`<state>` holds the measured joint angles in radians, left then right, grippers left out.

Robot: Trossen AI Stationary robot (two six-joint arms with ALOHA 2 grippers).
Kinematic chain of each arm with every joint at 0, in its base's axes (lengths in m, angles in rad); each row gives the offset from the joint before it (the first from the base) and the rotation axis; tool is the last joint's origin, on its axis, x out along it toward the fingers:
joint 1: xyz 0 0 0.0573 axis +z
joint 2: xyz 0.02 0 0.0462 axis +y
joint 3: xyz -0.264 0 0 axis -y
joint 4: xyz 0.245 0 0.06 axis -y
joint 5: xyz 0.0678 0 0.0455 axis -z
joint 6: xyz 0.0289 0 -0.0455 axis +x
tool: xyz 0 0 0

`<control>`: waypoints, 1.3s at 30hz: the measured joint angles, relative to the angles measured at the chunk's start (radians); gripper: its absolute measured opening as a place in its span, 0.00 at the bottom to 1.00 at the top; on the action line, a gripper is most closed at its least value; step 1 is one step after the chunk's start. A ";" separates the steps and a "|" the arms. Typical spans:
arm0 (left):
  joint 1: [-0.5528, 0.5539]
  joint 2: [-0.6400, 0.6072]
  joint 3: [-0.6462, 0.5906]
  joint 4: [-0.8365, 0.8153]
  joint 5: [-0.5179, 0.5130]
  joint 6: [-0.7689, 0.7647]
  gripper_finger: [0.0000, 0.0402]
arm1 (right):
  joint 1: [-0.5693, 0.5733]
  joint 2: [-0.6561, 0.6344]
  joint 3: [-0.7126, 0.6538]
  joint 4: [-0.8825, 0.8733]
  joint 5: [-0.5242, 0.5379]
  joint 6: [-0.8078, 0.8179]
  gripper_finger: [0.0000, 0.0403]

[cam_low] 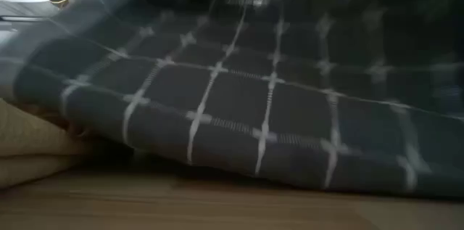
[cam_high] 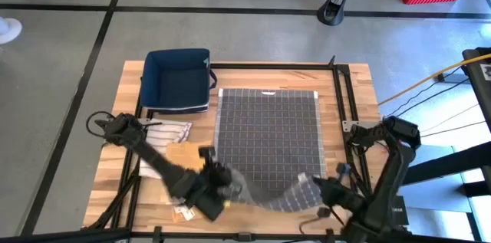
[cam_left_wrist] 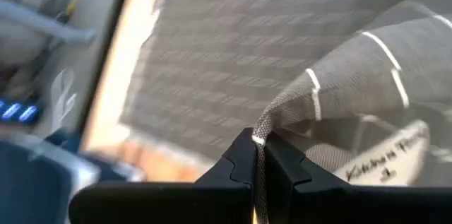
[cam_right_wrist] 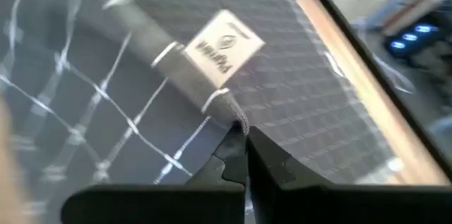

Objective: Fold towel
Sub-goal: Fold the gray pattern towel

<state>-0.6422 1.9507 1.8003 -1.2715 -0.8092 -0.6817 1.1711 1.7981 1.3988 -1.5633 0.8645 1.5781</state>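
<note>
I've got the left tool clenched on one near corner of the grey checked towel | right tool clenched on the other | near edge lifted, rest flat on tabletop

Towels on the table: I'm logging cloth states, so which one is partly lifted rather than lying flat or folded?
The large grey checked towel: its near edge is raised off the wood, unlike the folded white striped cloth beside the blue bin.

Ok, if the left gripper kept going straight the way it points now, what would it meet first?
Probably the towel itself. The left gripper is shut on the towel's near corner, and its wrist view looks out over the flat grey checked cloth ahead. Depth is hard to judge, but nothing else shows in that line. The right gripper holds the other corner.
</note>
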 joint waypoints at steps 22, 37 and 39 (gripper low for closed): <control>0.364 0.000 -0.323 0.136 -0.012 0.225 0.02 | -0.317 -0.451 -0.729 0.210 -0.131 -0.064 0.01; 0.354 -0.023 -0.414 0.229 0.035 0.260 0.01 | -0.282 -0.471 -0.748 0.223 -0.135 -0.080 0.01; 0.373 -0.046 -0.403 0.198 -0.020 0.263 0.01 | -0.290 -0.490 -0.721 0.131 -0.094 -0.027 0.01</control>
<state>-0.2689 1.9043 1.3975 -1.0735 -0.8288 -0.4189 0.8814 1.3086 0.6777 -1.4319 0.7704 1.5513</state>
